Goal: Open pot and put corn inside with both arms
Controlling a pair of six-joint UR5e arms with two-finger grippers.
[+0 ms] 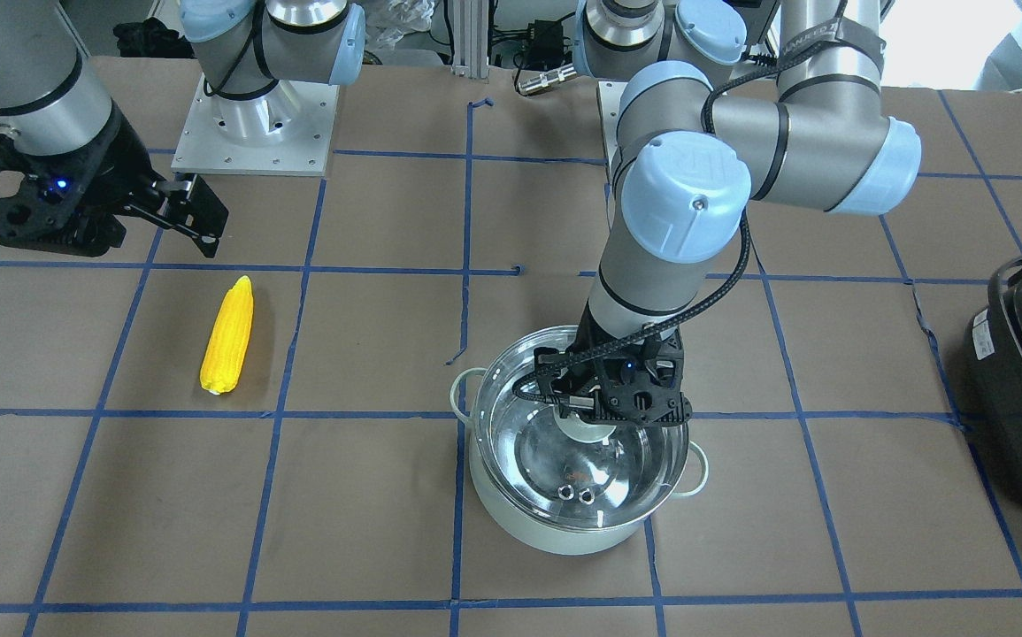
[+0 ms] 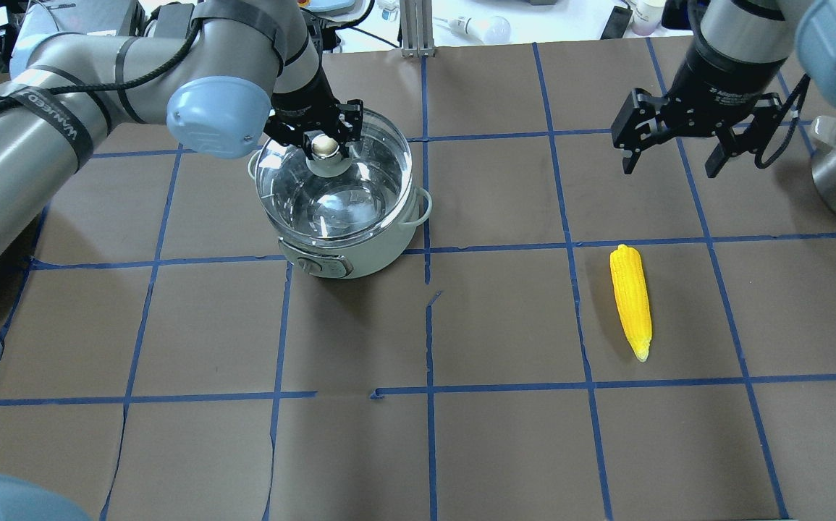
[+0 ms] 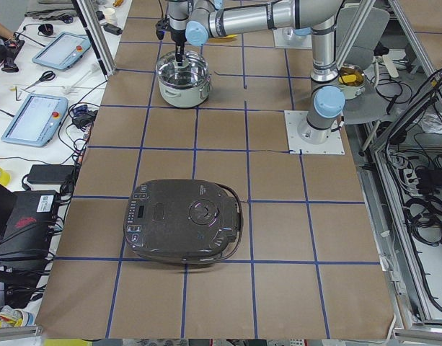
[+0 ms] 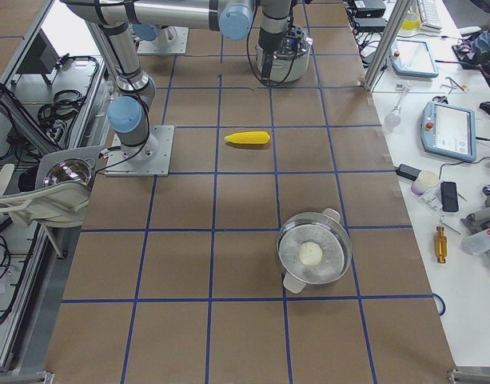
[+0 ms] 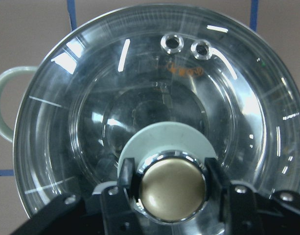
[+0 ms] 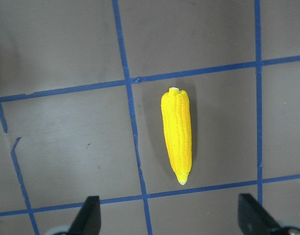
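We see the left gripper (image 2: 325, 145) down over the pot, its two black fingers (image 5: 125, 172) pressed against either side of the brass-coloured knob (image 5: 172, 190) of the glass lid (image 2: 331, 206), so it is clenched on that knob; we cannot tell whether the lid sits on the rim or is raised a little off it. Two small holes (image 5: 171, 43) show in the glass on the far side of the knob from the gripper. Under the lid the pale mint pot (image 2: 363, 259) stands upright on the table, its shiny steel inside visible through the glass and a loop handle (image 2: 425, 206) on each side. The left arm (image 2: 63, 137) reaches to it from the table's left side. The right gripper (image 2: 669, 170) hangs in the air over the right half of the table, its jaws spread wide and holding nothing. The corn (image 2: 631, 300) lies flat on the table near that gripper but apart from it, inside one taped square, its pointed tip toward the robot and its blunt end away; it is well apart from the pot. The table (image 2: 504, 325) is covered in brown paper with a grid of blue tape. A black appliance (image 3: 184, 220) rests at the robot's left end of the table, and a steel pot with a white-knobbed lid (image 4: 312, 256) at the right end
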